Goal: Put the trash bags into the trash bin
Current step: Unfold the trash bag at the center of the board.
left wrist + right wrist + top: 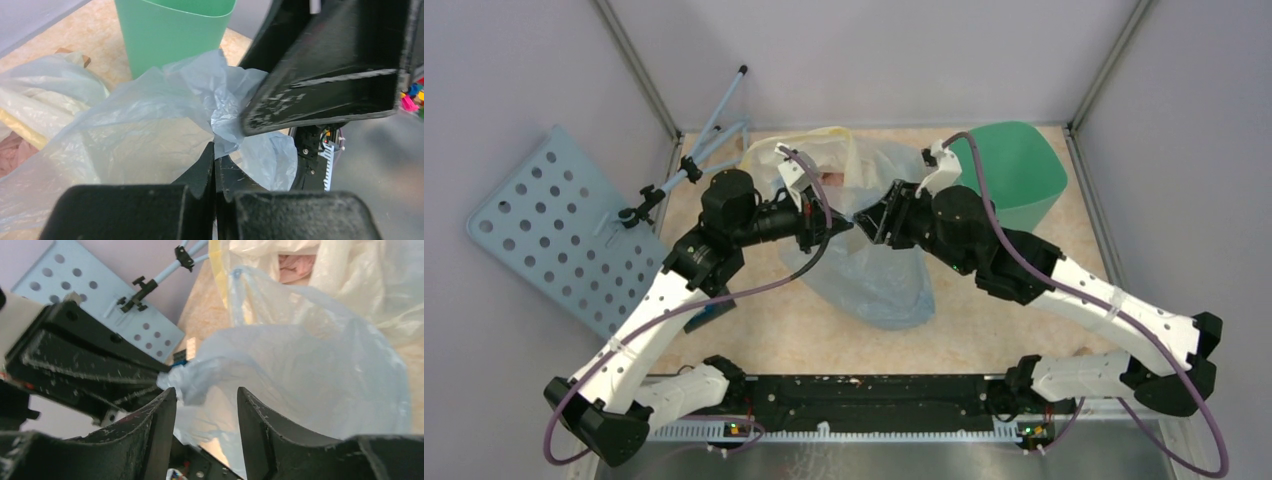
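The pale-blue see-through trash bag (pixel 886 282) hangs crumpled between my two arms over the middle of the table. My left gripper (pixel 840 226) is shut, and a bunched corner of the bag (pixel 225 122) is pinched at its fingertips (pixel 214 150). Facing it tip to tip, my right gripper (pixel 870 222) stands open. In the right wrist view its fingers (pixel 206 395) are apart, with the bag (pixel 300 375) behind and between them and neither finger pressing on it. The mint-green trash bin (pixel 1016 172) stands upright at the back right, beyond the right wrist.
A whitish bag with a yellow rim (pixel 822 152) lies at the back centre, just behind the grippers. A pale-blue perforated board (pixel 544 232) with a clamp stand (pixel 686 168) leans at the left wall. Metal frame posts mark the back corners.
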`<state>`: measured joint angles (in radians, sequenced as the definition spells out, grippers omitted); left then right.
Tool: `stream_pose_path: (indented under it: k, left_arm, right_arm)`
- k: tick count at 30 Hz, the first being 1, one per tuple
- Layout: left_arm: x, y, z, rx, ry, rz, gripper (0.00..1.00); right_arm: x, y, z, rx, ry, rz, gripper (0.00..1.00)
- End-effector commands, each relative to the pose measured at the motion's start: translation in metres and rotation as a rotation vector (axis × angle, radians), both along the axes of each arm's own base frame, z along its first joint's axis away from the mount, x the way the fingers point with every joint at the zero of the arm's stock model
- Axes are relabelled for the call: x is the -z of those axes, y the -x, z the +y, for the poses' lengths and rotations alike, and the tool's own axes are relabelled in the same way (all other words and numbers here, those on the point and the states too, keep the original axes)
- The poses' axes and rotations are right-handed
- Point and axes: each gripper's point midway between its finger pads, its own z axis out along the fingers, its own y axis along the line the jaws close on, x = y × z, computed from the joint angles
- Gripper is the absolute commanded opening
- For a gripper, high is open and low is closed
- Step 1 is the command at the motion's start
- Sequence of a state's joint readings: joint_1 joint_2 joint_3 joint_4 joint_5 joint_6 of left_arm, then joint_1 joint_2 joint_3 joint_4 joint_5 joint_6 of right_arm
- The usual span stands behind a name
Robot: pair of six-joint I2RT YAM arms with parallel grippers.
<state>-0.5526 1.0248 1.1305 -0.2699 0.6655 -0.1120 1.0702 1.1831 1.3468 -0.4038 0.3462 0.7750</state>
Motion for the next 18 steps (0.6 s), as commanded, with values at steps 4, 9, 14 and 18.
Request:
stream_pose_path:
  k: [4, 9, 14, 18]
  left_arm:
    - [-0.006, -0.019, 0.004, -0.12, 0.012, 0.046, 0.0]
    - [-0.011, -0.02, 0.005, -0.135, 0.035, 0.04, 0.0]
    - [-0.011, -0.021, 0.004, -0.135, 0.038, 0.049, 0.0]
    - [-0.011, -0.023, 0.005, -0.149, 0.036, 0.05, 0.0]
  right_arm:
    - [0.019, 0.006, -0.076, 0.125, 0.149, -0.089, 0.5]
    - [0.063, 0.025, -0.114, 0.194, 0.17, 0.052, 0.52]
    - [0.11, 0.049, -0.127, 0.179, 0.2, 0.216, 0.69]
    - [0.139, 0.069, -0.12, 0.1, 0.185, 0.314, 0.63]
